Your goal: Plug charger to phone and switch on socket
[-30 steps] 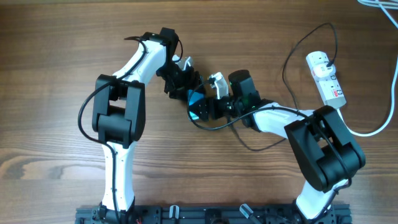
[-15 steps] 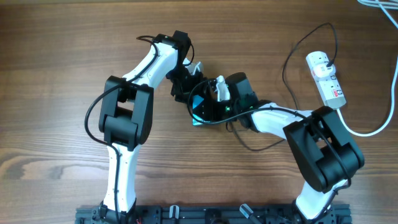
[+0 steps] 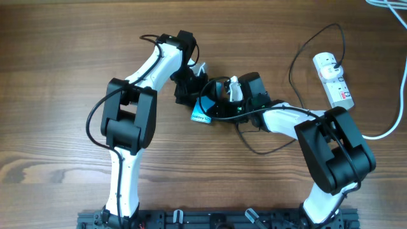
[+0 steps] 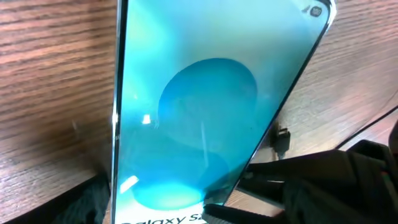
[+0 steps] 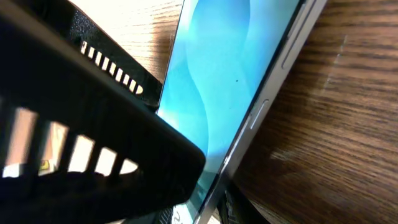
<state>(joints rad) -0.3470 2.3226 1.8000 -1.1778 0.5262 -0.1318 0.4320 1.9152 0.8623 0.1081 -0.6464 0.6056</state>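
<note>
The phone (image 3: 201,115) is a teal-screened handset with dark "Galaxy S" text, held tilted above the table's middle between both grippers. In the left wrist view the phone (image 4: 199,112) fills the middle of the frame. My left gripper (image 3: 193,86) is open, its dark fingers (image 4: 81,199) standing apart from the phone's sides. My right gripper (image 3: 220,105) is closing on the phone (image 5: 224,74), one finger (image 5: 124,143) across the screen and the other behind its edge. The charger (image 3: 292,70) is a thin black cable looping from the socket (image 3: 334,79) toward the arms. A small dark connector (image 4: 282,140) lies beside the phone.
The white socket lies at the far right with a red switch (image 3: 346,95). Its thick white cord (image 3: 388,130) runs off the right edge. Black cable loops (image 3: 254,147) lie on the wood under the right arm. Another white cord (image 3: 388,7) crosses the top right corner.
My right gripper has nearly closed onto the phone and shifted slightly right. The left gripper's fingers have spread apart. The phone now sits lower with its white end showing.
</note>
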